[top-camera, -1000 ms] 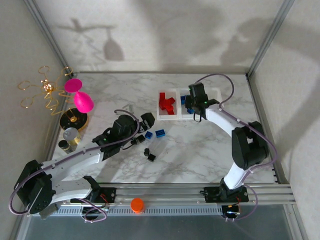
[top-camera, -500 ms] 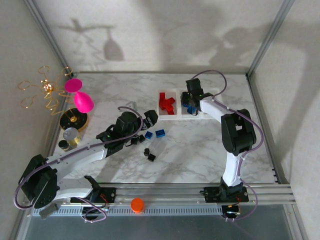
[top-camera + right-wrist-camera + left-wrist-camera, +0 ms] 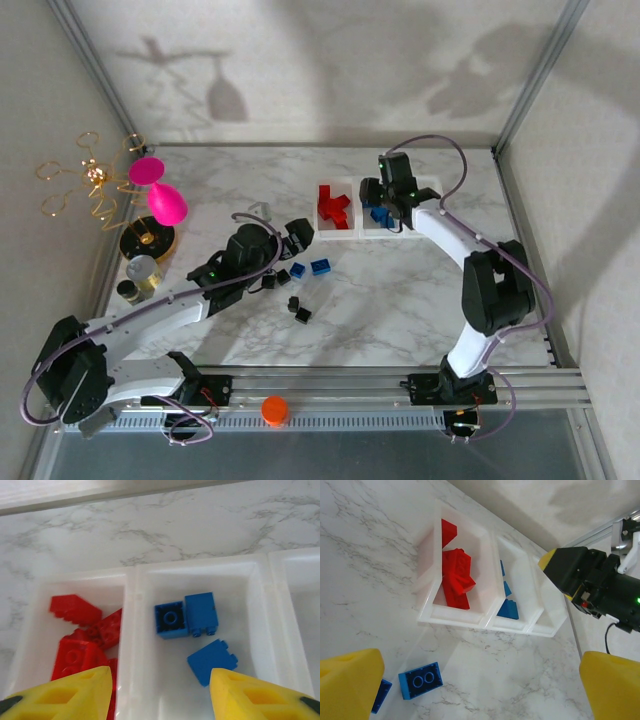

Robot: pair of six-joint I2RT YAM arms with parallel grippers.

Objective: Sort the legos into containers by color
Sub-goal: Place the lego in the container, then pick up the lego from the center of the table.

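Right hand [image 3: 160,682] fingers apart, empty, over middle bin [image 3: 195,566] holding three blue legos [image 3: 186,615]; best lift straight up clear of its rim, then go for loose blue legos [image 3: 320,266] on table [image 3: 400,300].

The three white translucent containers [image 3: 129,630] stand joined in a row right under the right pincer [image 3: 159,687]. The middle bin, straight below it, holds three blue legos [image 3: 201,614]: two touch side by side, and the third lies apart, nearer the pincer. The bin to its left holds a heap of red legos [image 3: 82,640], and the third bin lies to its right. Just beside the left pincer [image 3: 480,685], two loose blue bricks [image 3: 420,680] lie flat, both underside-up. Small black bricks [image 3: 300,313] lie near that pincer, toward the arm bases.
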